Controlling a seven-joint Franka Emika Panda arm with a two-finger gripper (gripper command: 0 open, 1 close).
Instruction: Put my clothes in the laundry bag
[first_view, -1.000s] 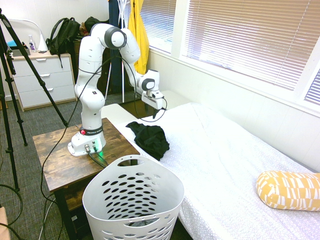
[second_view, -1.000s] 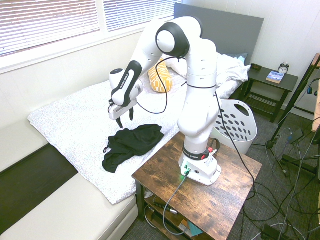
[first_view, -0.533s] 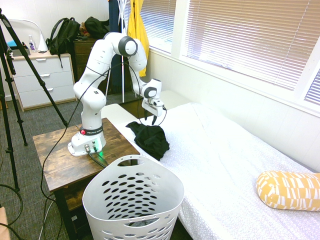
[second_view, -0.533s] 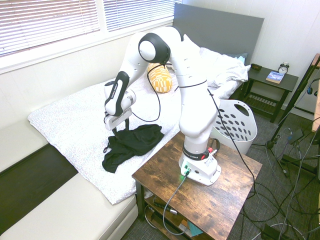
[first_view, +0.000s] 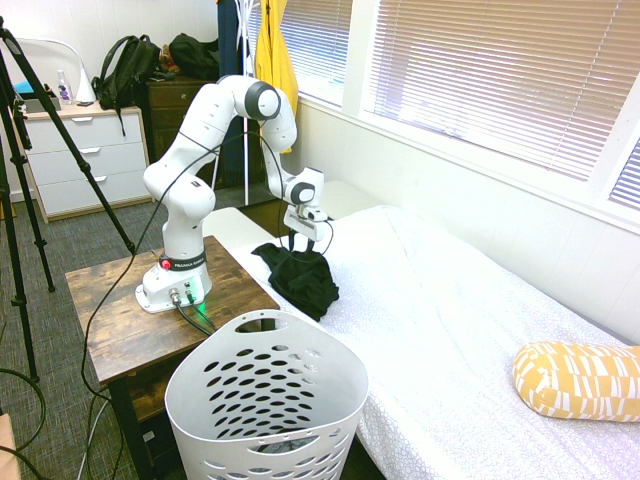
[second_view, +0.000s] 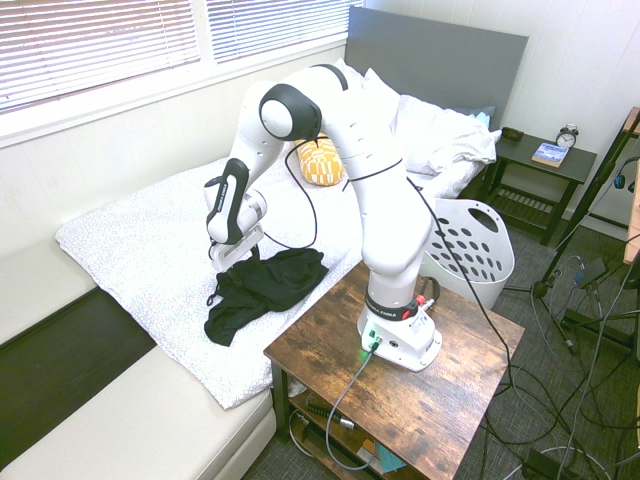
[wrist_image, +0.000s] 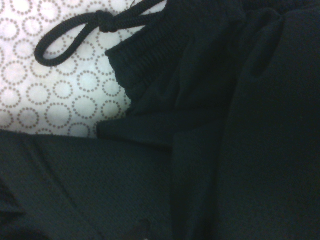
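Jaws open wide, nothing held. gripper (second_view: 232, 258) points almost straight down, right at the top of the black clothes (second_view: 258, 288); contact or not, can't tell from either side view.

Clothes: crumpled heap on the bed (first_view: 470, 320), near the long edge that faces the wooden side table (first_view: 125, 320), toward the foot end. Laundry basket (first_view: 265, 405) stands on the floor off the table's corner, tight against the bed's side. Its mouth is open, and something dark shows low inside through the holes.

Risks:
- Fingers land on a thin fold, so only one layer gets pinched and the rest drags or slips out on the lift.
- Push too deep and the patterned bed cover gets pinched along with the fabric. Wrist view shows cover (wrist_image: 60, 90) right next to the waistband.
- Drawstring loop (wrist_image: 75, 35) lies loose on the cover. It could trail and snag on the basket rim.
- A limp garment hangs long, so a low carry means it sweeps the table edge or drapes over the rim instead of dropping in.

Around: yellow pillow (first_view: 578, 380) far down the bed, clear of the path. Dresser (first_view: 85, 160), backpack (first_view: 125, 70) and yellow garment (first_view: 275, 60) at the back wall, all well apart. Nothing stands between clothes and basket; the arm's own base is off to the side on the table.
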